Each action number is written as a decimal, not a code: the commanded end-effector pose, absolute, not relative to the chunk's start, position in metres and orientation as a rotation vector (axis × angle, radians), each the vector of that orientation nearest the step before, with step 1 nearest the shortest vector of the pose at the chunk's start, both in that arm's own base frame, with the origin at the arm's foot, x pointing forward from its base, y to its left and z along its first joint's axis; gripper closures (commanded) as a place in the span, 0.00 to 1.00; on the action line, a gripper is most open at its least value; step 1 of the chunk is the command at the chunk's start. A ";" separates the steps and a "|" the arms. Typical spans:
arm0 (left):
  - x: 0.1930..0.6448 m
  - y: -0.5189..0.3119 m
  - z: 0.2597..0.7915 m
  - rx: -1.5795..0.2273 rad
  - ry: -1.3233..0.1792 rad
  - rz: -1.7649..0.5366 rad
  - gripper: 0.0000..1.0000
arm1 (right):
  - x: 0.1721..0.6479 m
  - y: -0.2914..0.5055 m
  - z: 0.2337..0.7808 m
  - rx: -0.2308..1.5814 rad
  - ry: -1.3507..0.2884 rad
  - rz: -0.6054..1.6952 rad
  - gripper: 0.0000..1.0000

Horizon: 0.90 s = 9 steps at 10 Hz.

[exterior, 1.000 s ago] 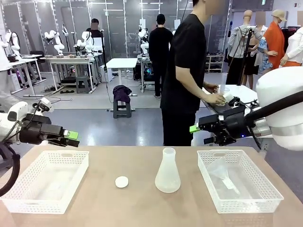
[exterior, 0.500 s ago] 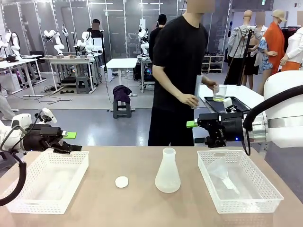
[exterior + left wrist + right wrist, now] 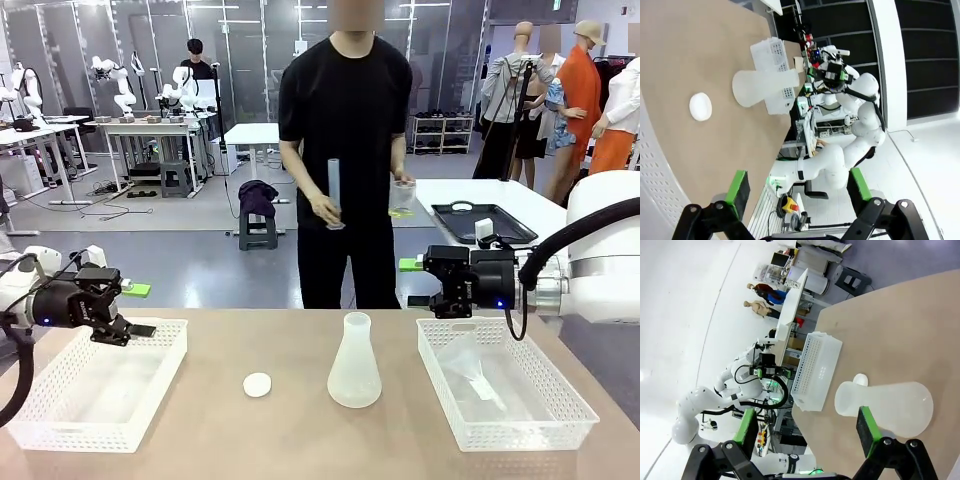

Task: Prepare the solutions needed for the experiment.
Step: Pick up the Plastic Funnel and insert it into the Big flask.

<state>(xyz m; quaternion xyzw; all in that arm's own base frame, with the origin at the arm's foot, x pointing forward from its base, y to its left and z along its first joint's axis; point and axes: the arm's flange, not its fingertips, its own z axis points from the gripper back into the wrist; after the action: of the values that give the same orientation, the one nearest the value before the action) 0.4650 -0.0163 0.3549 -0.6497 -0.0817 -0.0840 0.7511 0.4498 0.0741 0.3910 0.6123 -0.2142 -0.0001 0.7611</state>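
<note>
A person stands at the table's far side, holding a clear graduated cylinder [image 3: 334, 194] in one hand and a clear beaker [image 3: 402, 194] in the other. Any pale yellow solution in the beaker is too small to make out. An empty translucent conical flask [image 3: 354, 362] [image 3: 765, 87] [image 3: 885, 405] stands upright mid-table, with a small white cap [image 3: 257, 384] [image 3: 700, 106] [image 3: 860, 380] to its left. My left gripper [image 3: 138, 310] [image 3: 798, 189] hovers open over the left basket's far edge. Above the right basket's far left corner, my right gripper [image 3: 412, 283] [image 3: 806, 429] is open and holds nothing.
A white mesh basket [image 3: 60, 420] [image 3: 817, 370] sits at the left. A second basket [image 3: 560, 425] [image 3: 775, 55] at the right holds a clear plastic funnel [image 3: 470, 365]. A black tray [image 3: 470, 220] lies on a side table behind the person.
The person turned from the side table to face my table, now holding the cylinder and beaker. My left gripper dropped lower toward its basket. My right gripper barely moved.
</note>
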 end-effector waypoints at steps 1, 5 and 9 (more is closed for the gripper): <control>0.471 -0.010 0.361 -1.437 -0.154 -0.244 0.00 | 0.449 0.077 0.393 1.321 -0.468 0.010 0.00; 0.465 -0.016 0.355 -1.419 -0.178 -0.183 0.00 | 0.450 0.075 0.391 1.331 -0.466 0.003 0.00; 0.465 -0.016 0.355 -1.419 -0.178 -0.183 0.00 | 0.491 0.056 0.442 0.894 -0.355 0.473 0.00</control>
<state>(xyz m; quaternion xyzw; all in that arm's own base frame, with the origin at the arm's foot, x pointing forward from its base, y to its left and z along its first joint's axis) 0.4632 -0.0143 0.3549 -0.6519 -0.0766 -0.0885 0.7492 0.4715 0.0787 0.3977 0.4661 -0.1442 0.1724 0.8557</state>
